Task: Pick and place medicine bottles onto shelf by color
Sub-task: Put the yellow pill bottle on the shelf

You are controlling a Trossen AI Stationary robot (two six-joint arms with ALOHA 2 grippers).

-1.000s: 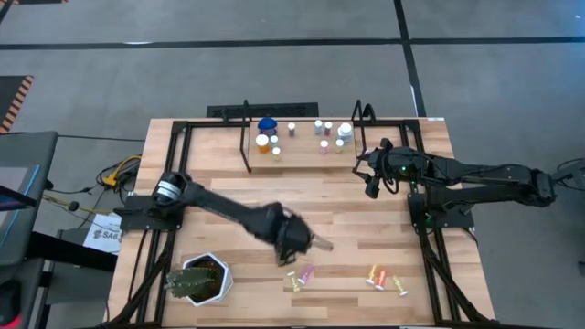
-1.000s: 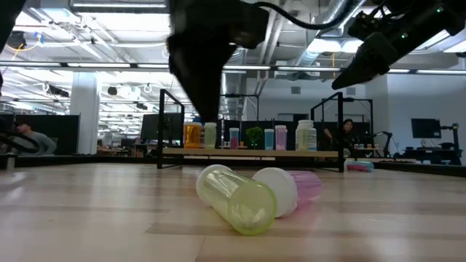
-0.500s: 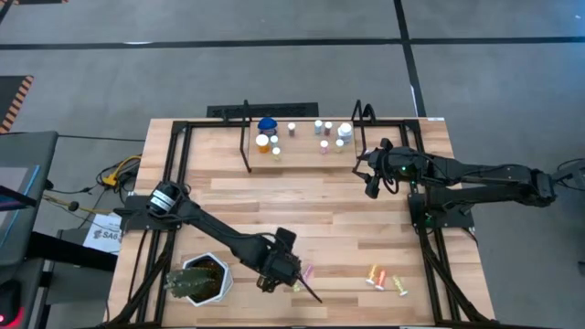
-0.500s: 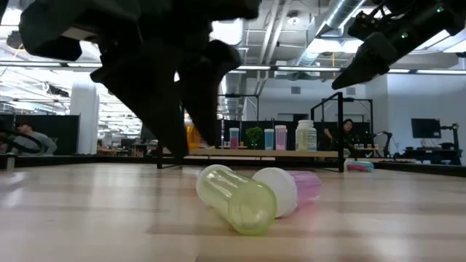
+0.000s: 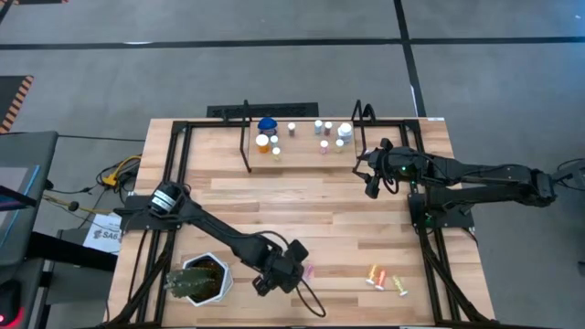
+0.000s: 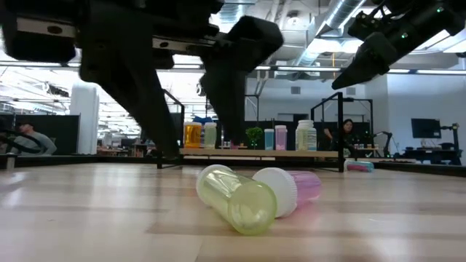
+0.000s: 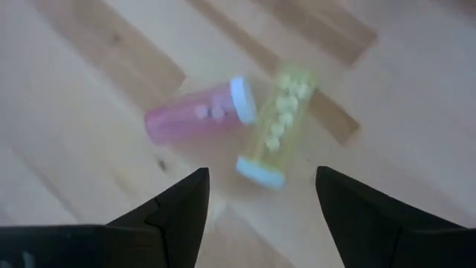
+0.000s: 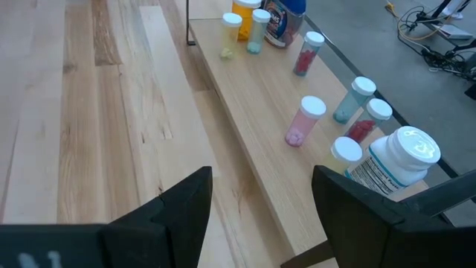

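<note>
A yellow bottle [image 7: 279, 126] and a pink bottle [image 7: 197, 119], both white-capped, lie on their sides, the pink one's cap against the yellow one's side, near the table's near edge. They also show in the low view [image 6: 237, 198] [image 6: 295, 188]. My left gripper [image 7: 260, 193] hovers open above them, touching neither; it also shows in the high view [image 5: 294, 274]. The shelf [image 5: 302, 157] stands at the far edge with several bottles upright on it, one with a blue lid [image 5: 266, 124]. My right gripper [image 5: 370, 183] waits open by the shelf's right end.
An orange bottle [image 5: 375, 275] and another yellow bottle [image 5: 400, 286] lie on the table to the right of the pair. A green plant in a white pot [image 5: 196, 279] stands at the near left. Black frame rails [image 5: 430, 247] run along both sides.
My left gripper has gone toward the table's near edge and come down over the yellow and pink bottles, turning as it went. The bottles have stayed where they lay.
</note>
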